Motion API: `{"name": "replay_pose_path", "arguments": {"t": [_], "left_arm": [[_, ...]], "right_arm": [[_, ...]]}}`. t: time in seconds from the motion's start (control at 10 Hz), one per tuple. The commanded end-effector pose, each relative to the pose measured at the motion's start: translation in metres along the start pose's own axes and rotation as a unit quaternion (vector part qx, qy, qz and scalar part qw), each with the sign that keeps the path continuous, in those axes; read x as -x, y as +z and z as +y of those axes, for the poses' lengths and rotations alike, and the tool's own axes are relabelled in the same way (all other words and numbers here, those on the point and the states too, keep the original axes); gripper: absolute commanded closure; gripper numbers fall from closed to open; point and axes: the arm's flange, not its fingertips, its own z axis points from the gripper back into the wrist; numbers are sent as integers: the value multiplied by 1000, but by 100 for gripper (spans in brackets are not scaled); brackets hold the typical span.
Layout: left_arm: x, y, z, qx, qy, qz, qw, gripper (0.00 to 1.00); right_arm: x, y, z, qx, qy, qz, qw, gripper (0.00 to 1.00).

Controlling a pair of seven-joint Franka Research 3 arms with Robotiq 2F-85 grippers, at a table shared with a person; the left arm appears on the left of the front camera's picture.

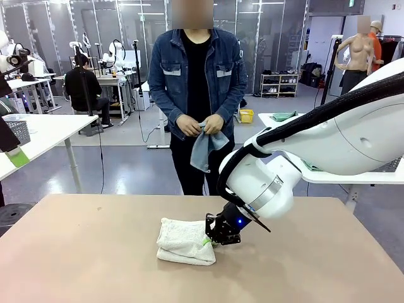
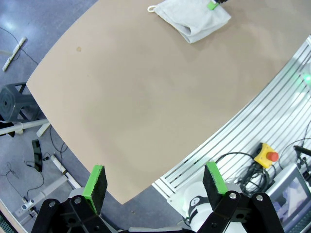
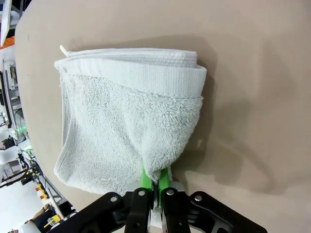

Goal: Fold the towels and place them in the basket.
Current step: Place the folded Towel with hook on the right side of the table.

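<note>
Nearest to you, your left claw [image 2: 155, 182] hangs above the robot-side edge of the worktop [image 2: 146, 107]. Its jaws are spread wide with nothing between them, well clear of the work and likely parked so it stays out of the other arm's way.

Farther in, around the middle of the worktop, the white towel [image 3: 126, 121] lies folded into a thick stack of layers, with a neat rolled fold on one side and looser terry on the other. Your right claw [image 3: 155, 177] is down at one corner, and its green pads are pinched almost together on a tuft of the towel's edge. Gripping at the corner looks chosen so the cloth can be peeled up or lifted without crushing the folds. The rest of the towel rests flat on the worktop.

At the far side, the person's hands [image 1: 202, 124] hold a blue-grey towel [image 1: 205, 150] that hangs loose, perhaps next in line.

A dark mesh-sided thing on the side table [image 1: 50, 129] at far left may be the basket [image 1: 19, 129], but you can't be sure from here.
</note>
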Motion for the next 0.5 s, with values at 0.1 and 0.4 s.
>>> {"name": "replay_pose_path", "arguments": {"t": [0.1, 0.4], "left_arm": [[0, -1, 0, -1, -6, 0, 1000, 0], [0, -1, 0, -1, -6, 0, 1000, 0]], "right_arm": [[5, 24, 2, 29, 51, -14, 998, 94], [-1, 76, -31, 84, 91, -52, 991, 94]]}}
